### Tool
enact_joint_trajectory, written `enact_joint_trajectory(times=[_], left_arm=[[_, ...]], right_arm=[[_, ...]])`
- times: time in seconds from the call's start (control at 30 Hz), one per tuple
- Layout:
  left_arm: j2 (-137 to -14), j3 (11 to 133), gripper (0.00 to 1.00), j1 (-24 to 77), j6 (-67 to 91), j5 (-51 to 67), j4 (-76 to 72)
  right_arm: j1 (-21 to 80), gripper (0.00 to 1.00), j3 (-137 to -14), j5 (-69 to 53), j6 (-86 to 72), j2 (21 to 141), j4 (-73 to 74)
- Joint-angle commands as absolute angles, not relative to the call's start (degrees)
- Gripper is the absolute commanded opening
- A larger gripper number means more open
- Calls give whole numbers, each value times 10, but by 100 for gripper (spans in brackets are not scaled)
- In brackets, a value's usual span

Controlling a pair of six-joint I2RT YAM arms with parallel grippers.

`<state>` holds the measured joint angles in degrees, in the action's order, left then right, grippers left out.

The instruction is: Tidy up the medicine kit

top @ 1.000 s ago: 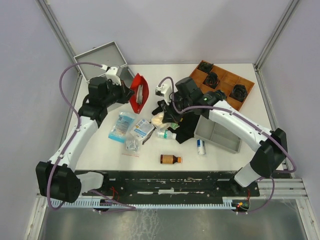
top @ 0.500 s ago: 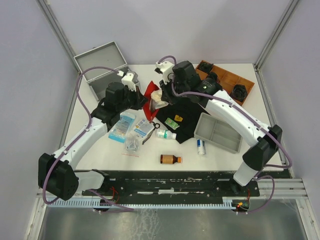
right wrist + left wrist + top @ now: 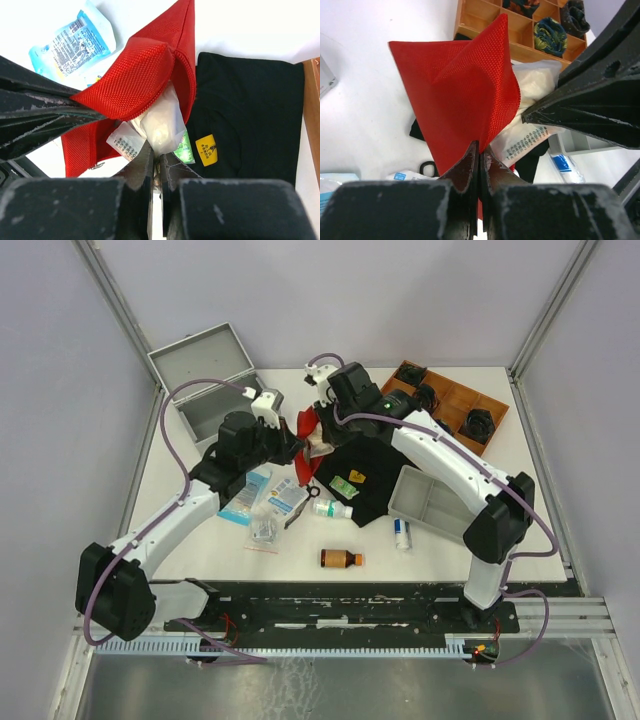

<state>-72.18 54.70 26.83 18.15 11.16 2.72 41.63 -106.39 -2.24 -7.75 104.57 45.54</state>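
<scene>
The medicine kit (image 3: 205, 380), a silver-grey metal case, stands open at the back left, away from both grippers. My left gripper (image 3: 480, 147) is shut on the edge of the red pouch (image 3: 460, 85) and holds it up off the table, mouth open. My right gripper (image 3: 159, 152) is shut on a white plastic packet (image 3: 162, 122), whose top end is inside the mouth of the red pouch (image 3: 135, 75). In the top view the two grippers meet at the pouch (image 3: 308, 423) behind the table's middle.
A black cloth (image 3: 365, 475) with a small yellow packet on it lies under the right arm. A grey divided tray (image 3: 435, 505) is to its right, a wooden tray (image 3: 450, 405) at the back right. Blue-white packets (image 3: 245, 495), a small bottle (image 3: 333, 508), a brown bottle (image 3: 340, 558) and a tube (image 3: 402, 533) lie in front.
The left gripper carried the red pouch rightwards from beside the case. The right gripper moved the white packet back into the pouch's mouth.
</scene>
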Motion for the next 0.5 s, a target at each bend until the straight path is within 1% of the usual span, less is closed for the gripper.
enact_joint_trajectory(times=[0.0,0.27,0.47], left_arm=[[-724,532,3,271,222,162,-58],[-726,520,3,272,241,193,-90],[-724,510,3,271,255,222,-113]], right_arm=[[420,5,-1090,-5,-105,1051,438],[424,10,-1073,-82,-132,1051,407],[424,15,-1057,-77,-131,1046,392]])
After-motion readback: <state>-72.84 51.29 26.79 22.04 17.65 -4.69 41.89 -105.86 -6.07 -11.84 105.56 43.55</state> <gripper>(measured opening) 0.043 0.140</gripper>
